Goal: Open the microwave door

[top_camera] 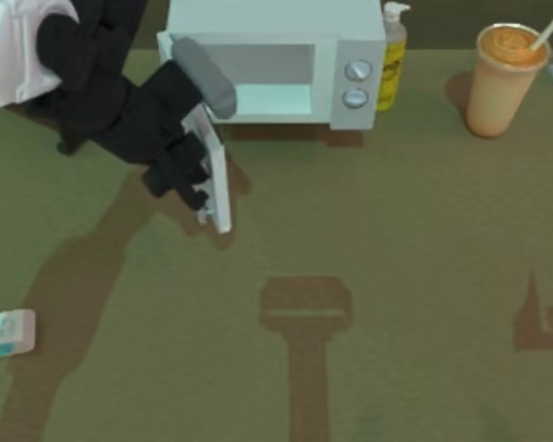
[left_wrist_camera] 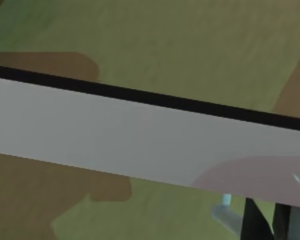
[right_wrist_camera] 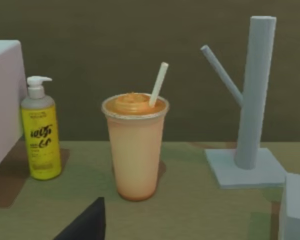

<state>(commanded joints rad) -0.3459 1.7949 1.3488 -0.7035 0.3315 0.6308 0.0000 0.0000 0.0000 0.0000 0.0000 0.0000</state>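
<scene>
The pale blue-white microwave [top_camera: 276,28] stands at the back of the table, its cavity showing. Its door [top_camera: 218,184] is swung out toward the front and shows edge-on. My left gripper [top_camera: 201,193] is at the door's free end, shut on the door's handle. In the left wrist view the door [left_wrist_camera: 140,135] fills the middle as a pale band, with the grey handle [left_wrist_camera: 230,217] running behind my dark fingers [left_wrist_camera: 255,225]. The right arm is outside the top view. Only one black fingertip [right_wrist_camera: 90,220] shows in the right wrist view.
A yellow pump bottle [top_camera: 392,64] stands right of the microwave, and an orange cup with a straw [top_camera: 504,78] is farther right. A grey branched stand [right_wrist_camera: 250,115] is to the right of the cup. A teal-white box [top_camera: 5,333] lies at the left edge.
</scene>
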